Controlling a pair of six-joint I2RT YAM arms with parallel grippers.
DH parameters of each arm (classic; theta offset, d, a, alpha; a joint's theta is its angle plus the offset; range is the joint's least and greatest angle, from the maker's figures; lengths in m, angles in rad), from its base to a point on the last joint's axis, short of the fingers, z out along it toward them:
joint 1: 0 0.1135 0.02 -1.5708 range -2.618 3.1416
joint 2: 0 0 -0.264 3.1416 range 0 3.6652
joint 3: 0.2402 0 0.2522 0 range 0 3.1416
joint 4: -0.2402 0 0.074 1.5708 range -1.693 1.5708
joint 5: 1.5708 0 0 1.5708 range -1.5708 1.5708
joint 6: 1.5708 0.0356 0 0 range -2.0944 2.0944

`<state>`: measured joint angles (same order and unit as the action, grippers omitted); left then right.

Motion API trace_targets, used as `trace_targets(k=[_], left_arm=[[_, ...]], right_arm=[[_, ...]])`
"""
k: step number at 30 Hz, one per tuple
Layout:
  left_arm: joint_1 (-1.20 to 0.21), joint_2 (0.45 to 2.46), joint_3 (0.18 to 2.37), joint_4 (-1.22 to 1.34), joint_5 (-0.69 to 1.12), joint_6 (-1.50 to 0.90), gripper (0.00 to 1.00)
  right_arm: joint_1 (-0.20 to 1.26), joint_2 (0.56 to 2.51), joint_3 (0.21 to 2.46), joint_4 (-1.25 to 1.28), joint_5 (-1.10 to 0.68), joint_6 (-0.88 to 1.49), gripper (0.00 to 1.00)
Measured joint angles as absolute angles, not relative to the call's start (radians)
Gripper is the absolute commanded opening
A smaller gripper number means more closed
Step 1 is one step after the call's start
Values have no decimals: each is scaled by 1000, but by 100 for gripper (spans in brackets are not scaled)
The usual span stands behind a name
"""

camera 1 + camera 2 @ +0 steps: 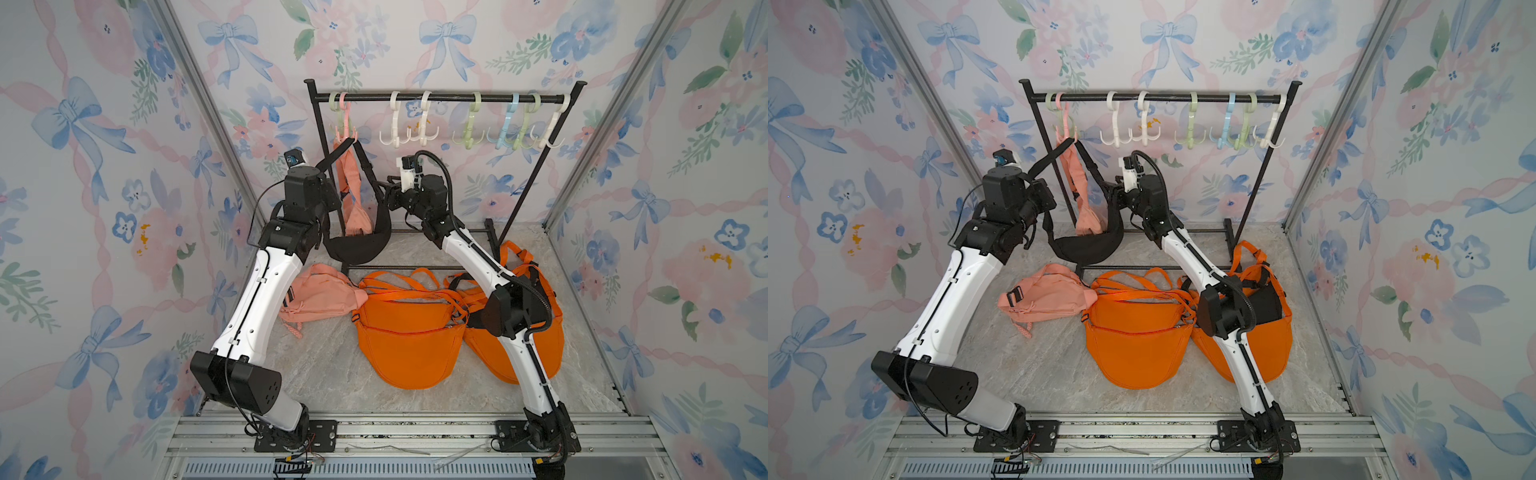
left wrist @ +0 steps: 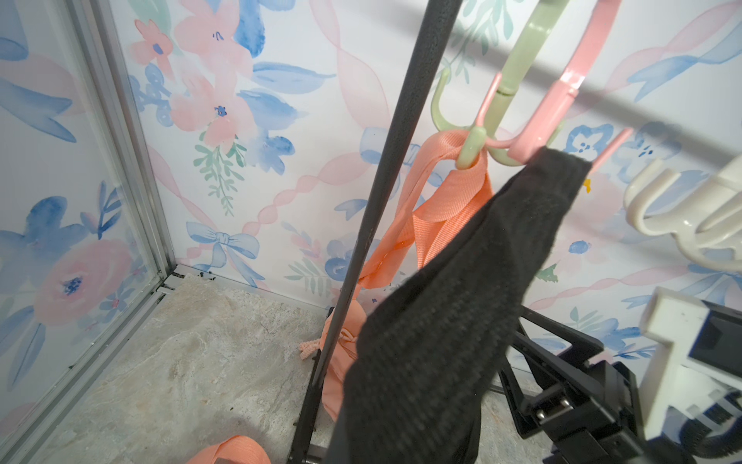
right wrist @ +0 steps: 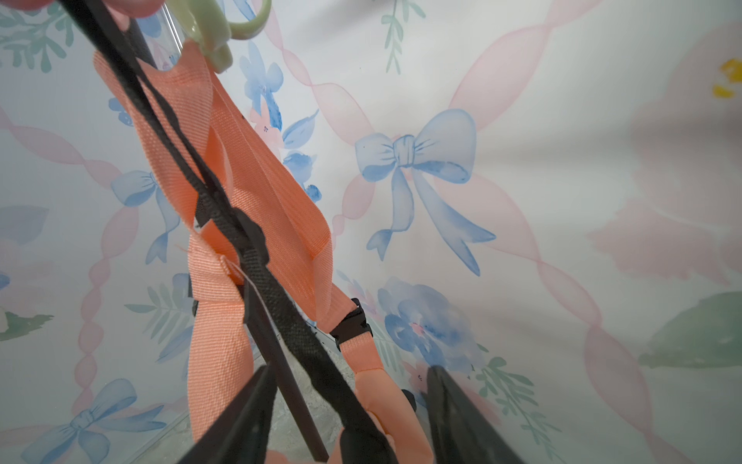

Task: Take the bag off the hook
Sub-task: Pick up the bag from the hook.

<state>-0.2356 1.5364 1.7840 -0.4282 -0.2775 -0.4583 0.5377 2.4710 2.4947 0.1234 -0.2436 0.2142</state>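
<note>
Shut tight, the left claw (image 1: 329, 189) takes the black webbing strap (image 2: 482, 261) straight into its grip; the strap runs taut to it, so a pinch on the webbing is judged. The right claw (image 3: 349, 422) stands part-open, with the same strap passing loosely between its two fingers.

Above and beyond both claws, the strap is looped over a prong of the pink plastic hook (image 2: 562, 100) on the black metal rack rail (image 1: 444, 98). The black crescent-shaped fabric sling bag (image 1: 357, 247) hangs below and between the claws.

For a clean release, the strap is best slackened first. It is then best lifted up over the upturned prong tip and drawn back toward the claws. A downward pull would likely only seat it harder and swing the hook.

Care is needed beside it. The peach webbing strap (image 2: 453, 201) on the pale green plastic hook (image 2: 473, 148) touches the pink hook and could be dragged along.

No bag's inside is visible. The black bag sags shallow and is judged light. Nearer the arm bases than the claws, a peach fabric bag (image 1: 320, 299) and two orange fabric bags (image 1: 409, 340) are laid flat, contents unseen.
</note>
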Motion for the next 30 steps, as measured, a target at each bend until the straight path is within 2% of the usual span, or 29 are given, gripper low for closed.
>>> trace_targets(k=[8,13,20,22,23,30], left_arm=[[-208,1496,1782,-437,-233,-476,0],[-197,1471,1769,-438,-218,-481,0],[-184,1453,1753,-445,-202,-484,0],[-180,1447,1748,-445,-200,-484,0],[-178,1444,1747,-445,-199,-484,0],[-169,1436,1740,-444,-193,-484,0]], right_arm=[[551,2524,2528,143,-244,233,55],[572,2551,2539,148,-239,245,35],[597,2582,2592,122,-240,289,13],[598,2584,2598,114,-239,291,2],[598,2584,2601,109,-239,297,0],[598,2577,2596,91,-231,300,0]])
